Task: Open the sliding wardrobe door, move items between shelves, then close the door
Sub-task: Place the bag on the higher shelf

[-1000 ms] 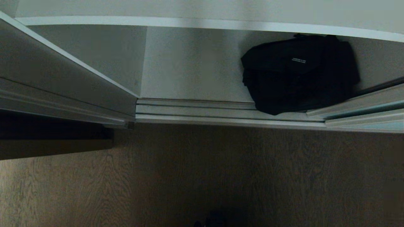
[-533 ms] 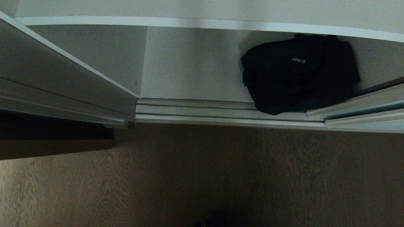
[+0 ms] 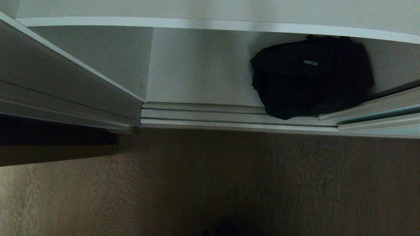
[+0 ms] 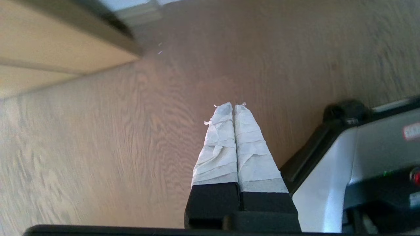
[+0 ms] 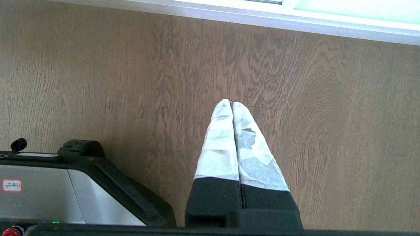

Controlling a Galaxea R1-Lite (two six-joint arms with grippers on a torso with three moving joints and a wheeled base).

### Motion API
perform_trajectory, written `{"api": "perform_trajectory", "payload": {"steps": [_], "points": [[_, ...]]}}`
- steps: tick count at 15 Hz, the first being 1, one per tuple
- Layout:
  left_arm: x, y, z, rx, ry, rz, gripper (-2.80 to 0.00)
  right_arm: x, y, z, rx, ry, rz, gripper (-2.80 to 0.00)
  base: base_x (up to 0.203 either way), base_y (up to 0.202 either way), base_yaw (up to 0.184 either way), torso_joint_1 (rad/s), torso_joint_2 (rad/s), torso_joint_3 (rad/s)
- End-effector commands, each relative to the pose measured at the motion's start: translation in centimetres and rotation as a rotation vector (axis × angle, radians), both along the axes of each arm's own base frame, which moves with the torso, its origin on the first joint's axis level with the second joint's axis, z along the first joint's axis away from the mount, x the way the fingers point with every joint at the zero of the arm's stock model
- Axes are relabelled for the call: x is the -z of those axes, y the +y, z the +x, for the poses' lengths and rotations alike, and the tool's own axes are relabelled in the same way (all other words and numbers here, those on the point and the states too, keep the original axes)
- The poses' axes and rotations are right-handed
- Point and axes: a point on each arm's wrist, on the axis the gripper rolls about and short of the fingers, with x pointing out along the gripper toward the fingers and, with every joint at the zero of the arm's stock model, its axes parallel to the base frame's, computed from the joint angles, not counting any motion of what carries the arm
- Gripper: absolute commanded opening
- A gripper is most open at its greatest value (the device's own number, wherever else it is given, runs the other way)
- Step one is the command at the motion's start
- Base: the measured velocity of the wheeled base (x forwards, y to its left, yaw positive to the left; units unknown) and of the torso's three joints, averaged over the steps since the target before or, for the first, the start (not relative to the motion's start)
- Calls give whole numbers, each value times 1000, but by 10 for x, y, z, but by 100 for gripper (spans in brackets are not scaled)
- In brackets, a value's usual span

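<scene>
A black fabric bag (image 3: 311, 75) with a small line of white lettering lies on the right of the lowest grey-white shelf (image 3: 203, 72). Its lower corner hangs over the floor track (image 3: 203, 114). The sliding wardrobe door (image 3: 380, 113) stands at the right edge, its silver frame ending beside the bag; its aqua glass (image 5: 354, 6) shows in the right wrist view. The white front edge of a higher shelf (image 3: 197, 23) runs across above. My left gripper (image 4: 233, 105) and right gripper (image 5: 231, 102) are both shut on nothing, low over the wood floor, outside the head view.
A grey side panel (image 3: 65, 88) slants along the left of the opening, with a light wood cabinet (image 4: 49, 49) beside it. Dark wood floor (image 3: 229, 180) lies before the wardrobe. My own base (image 4: 361, 164) sits close by both grippers.
</scene>
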Motion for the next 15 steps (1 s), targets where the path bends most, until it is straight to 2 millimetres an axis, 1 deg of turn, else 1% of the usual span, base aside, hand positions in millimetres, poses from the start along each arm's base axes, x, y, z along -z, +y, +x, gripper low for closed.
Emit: {"api": "perform_trajectory", "payload": {"steps": [1, 2, 3, 4, 5, 6, 8, 15], "points": [[3, 1, 1, -65, 53, -217, -280, 0, 0, 0, 0, -2, 0, -280, 0, 0, 0, 0, 0, 0], [5, 2, 3, -94, 62, -249, -280, 0, 0, 0, 0, -2, 0, -280, 0, 0, 0, 0, 0, 0], [9, 2, 4, -118, 63, -203, -280, 0, 0, 0, 0, -2, 0, -280, 0, 0, 0, 0, 0, 0], [12, 3, 6, -127, 45, -98, -280, 0, 0, 0, 0, -2, 0, -280, 0, 0, 0, 0, 0, 0], [13, 3, 8, -137, 14, -47, -280, 0, 0, 0, 0, -2, 0, -280, 0, 0, 0, 0, 0, 0], [18, 3, 12, -147, -10, -63, -280, 0, 0, 0, 0, -2, 0, -280, 0, 0, 0, 0, 0, 0], [18, 3, 13, -152, -19, -97, -280, 0, 0, 0, 0, -2, 0, -280, 0, 0, 0, 0, 0, 0], [18, 3, 13, -152, -21, -98, -280, 0, 0, 0, 0, -2, 0, -280, 0, 0, 0, 0, 0, 0]]}}
